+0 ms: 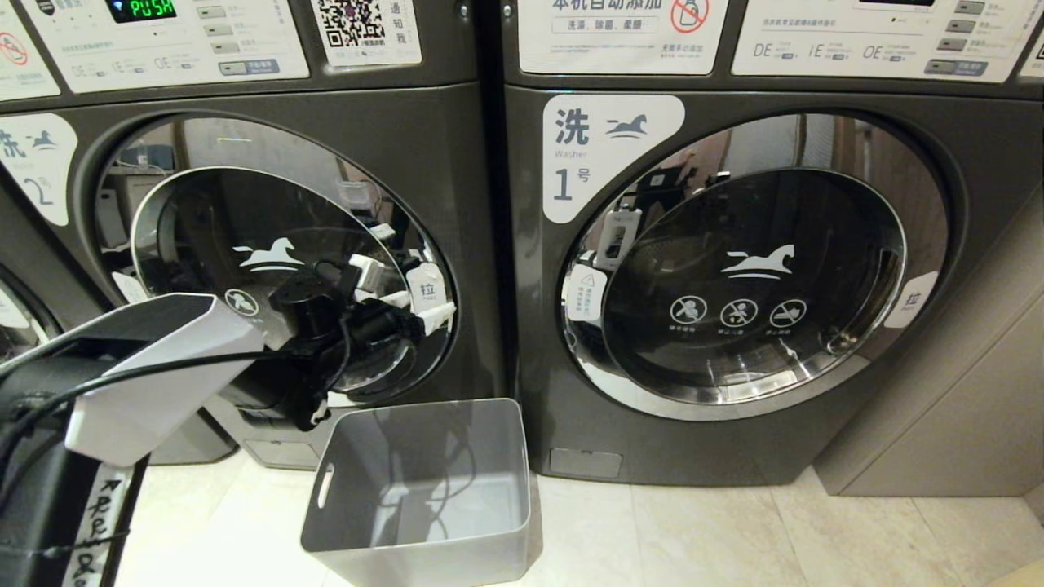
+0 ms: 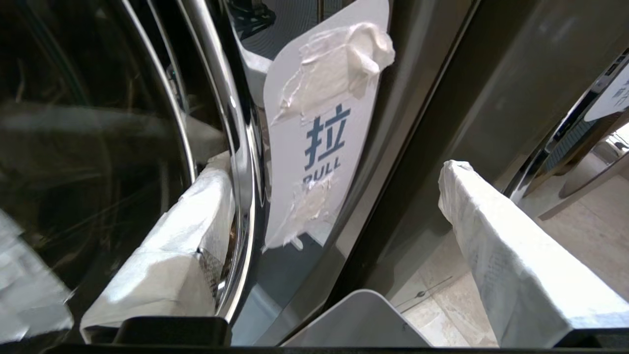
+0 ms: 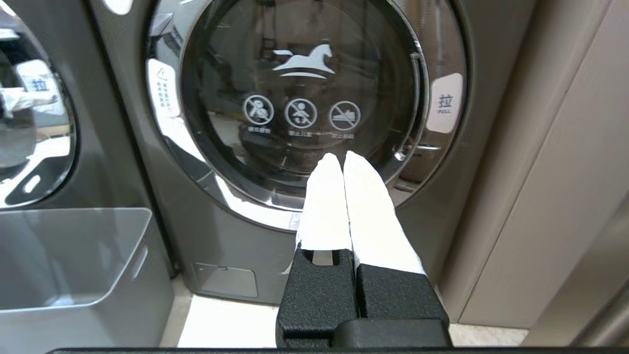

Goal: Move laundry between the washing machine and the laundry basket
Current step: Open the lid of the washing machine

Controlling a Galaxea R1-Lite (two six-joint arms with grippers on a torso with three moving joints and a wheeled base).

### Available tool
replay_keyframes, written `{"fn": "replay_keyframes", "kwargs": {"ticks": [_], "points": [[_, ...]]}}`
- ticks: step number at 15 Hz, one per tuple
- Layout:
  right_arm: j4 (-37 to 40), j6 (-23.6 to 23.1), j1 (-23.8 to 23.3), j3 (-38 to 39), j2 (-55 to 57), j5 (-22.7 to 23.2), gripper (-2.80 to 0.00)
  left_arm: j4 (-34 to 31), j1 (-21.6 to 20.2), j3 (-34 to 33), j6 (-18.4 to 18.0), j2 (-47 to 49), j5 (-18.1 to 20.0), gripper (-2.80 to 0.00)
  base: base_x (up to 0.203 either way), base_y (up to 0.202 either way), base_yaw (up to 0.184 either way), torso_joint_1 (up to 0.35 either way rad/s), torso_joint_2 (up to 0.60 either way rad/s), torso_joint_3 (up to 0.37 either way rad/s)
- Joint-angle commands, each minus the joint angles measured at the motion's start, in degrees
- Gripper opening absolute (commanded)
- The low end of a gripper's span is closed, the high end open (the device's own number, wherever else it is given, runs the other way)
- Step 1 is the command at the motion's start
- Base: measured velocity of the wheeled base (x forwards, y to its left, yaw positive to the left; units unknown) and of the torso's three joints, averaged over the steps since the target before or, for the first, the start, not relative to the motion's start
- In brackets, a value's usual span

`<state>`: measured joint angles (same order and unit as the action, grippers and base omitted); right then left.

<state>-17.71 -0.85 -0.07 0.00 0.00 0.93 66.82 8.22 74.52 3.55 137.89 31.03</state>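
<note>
The washing machine point(image 1: 457, 163) marked 2 stands at the left, its chrome-rimmed round door point(image 1: 204, 212) closed. My left gripper point(image 1: 404, 293) is at the door's right edge, open, its white-wrapped fingers point(image 2: 196, 211) spread either side of the white PULL label point(image 2: 319, 137). One finger lies against the chrome rim point(image 2: 241, 147); the other hangs over the dark front panel. The light grey laundry basket point(image 1: 408, 554) stands empty on the floor below that door. No laundry shows in any view. My right gripper point(image 3: 342, 157) is shut on nothing, parked low and out of the head view.
The alike machine marked 1 point(image 1: 734, 456) stands to the right, door closed, facing my right gripper. A beige cabinet panel point(image 1: 962, 391) flanks it at the far right. Pale floor tiles point(image 1: 734, 530) stretch in front of both machines. The basket's corner point(image 2: 358, 319) shows just under my left gripper.
</note>
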Motion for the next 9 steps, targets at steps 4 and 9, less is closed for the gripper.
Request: {"fn": "replay_keyframes", "kwargs": {"ticks": [4, 9], "points": [[-0.1, 0.0, 0.1, 2.3, 0.1, 0.0, -2.8, 0.3, 2.0, 2.4, 1.0, 2.4, 0.4, 0.0, 0.0, 0.0, 0.0, 0.0, 0.0, 0.0], [-0.1, 0.0, 0.1, 2.3, 0.1, 0.0, -2.8, 1.0, 2.1, 2.0, 2.1, 2.6, 0.2, 0.0, 0.0, 0.0, 0.0, 0.0, 0.0, 0.0]]}}
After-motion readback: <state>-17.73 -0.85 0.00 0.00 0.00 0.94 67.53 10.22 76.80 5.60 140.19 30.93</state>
